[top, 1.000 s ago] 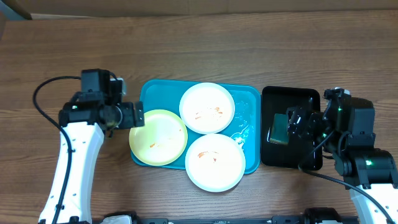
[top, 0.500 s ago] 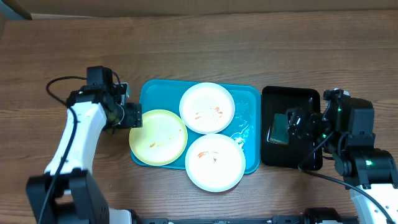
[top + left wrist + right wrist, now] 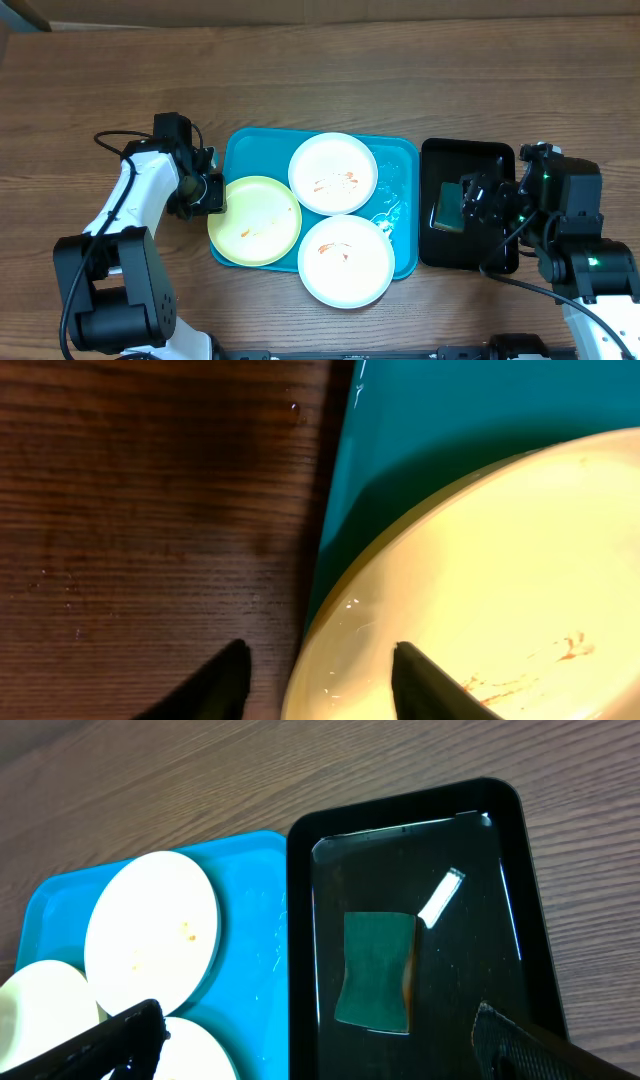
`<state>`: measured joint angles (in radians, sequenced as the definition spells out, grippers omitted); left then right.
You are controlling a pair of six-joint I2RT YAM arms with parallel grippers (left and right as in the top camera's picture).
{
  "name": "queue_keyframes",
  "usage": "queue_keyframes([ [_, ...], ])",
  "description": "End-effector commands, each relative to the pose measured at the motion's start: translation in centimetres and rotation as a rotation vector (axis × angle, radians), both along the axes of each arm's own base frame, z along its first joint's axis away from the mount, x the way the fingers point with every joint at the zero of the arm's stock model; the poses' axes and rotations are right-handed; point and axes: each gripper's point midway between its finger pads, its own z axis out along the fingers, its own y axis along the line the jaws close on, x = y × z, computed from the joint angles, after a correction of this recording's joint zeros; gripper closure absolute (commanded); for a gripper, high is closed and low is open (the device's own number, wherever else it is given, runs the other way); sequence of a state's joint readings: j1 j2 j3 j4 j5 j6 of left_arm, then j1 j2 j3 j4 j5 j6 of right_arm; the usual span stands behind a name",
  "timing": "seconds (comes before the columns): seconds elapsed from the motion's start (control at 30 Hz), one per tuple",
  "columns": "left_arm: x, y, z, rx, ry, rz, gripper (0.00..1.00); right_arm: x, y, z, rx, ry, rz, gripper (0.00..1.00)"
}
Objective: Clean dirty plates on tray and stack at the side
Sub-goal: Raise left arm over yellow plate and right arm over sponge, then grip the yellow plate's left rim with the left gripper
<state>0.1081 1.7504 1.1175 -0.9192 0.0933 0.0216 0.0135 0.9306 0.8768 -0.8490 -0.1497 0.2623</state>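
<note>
Finds left gripper (image 3: 318, 660) narrowed from wide to half-closed astride rim of yellow-green plate (image 3: 255, 220) overhanging tray (image 3: 400, 160) left of frame centre, clamp unconfirmed, lift judged next; right gripper (image 3: 318, 1012) wide, empty.

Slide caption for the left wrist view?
Left fingers straddle the rim of the yellow-green plate at the edge of the blue tray, above the wooden table.

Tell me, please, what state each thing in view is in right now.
Yellow-green plate, smeared, overhanging the tray's left edge.
Far white plate, smeared, lying on tray.
Near white plate, smeared, overhanging tray's near edge.
Sponge, flat in black tray.
Left end effector, half-closed, straddling yellow-green plate's rim.
Right end effector, open, empty.
</note>
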Motion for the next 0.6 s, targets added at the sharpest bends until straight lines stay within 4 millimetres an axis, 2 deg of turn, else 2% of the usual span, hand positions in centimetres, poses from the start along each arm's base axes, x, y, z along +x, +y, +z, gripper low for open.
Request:
queue_keyframes([
  [0.0,0.45,-0.31,0.31,-0.013,-0.009,-0.001,0.64,0.45,-0.05,1.45,0.006,-0.037,-0.007,0.00],
  [0.33,0.15,-0.89,0.36,-0.046,0.002,-0.002,0.75,0.26,-0.05,1.28,0.006,-0.027,-0.007,0.00],
  [0.43,0.13,-0.89,0.36,-0.046,0.003,-0.002,0.83,0.08,-0.05,1.07,0.006,-0.015,-0.008,0.00],
  [0.57,-0.24,-0.89,0.36,-0.046,0.018,-0.001,0.85,-0.05,-0.05,0.73,0.006,0.002,-0.008,0.00],
])
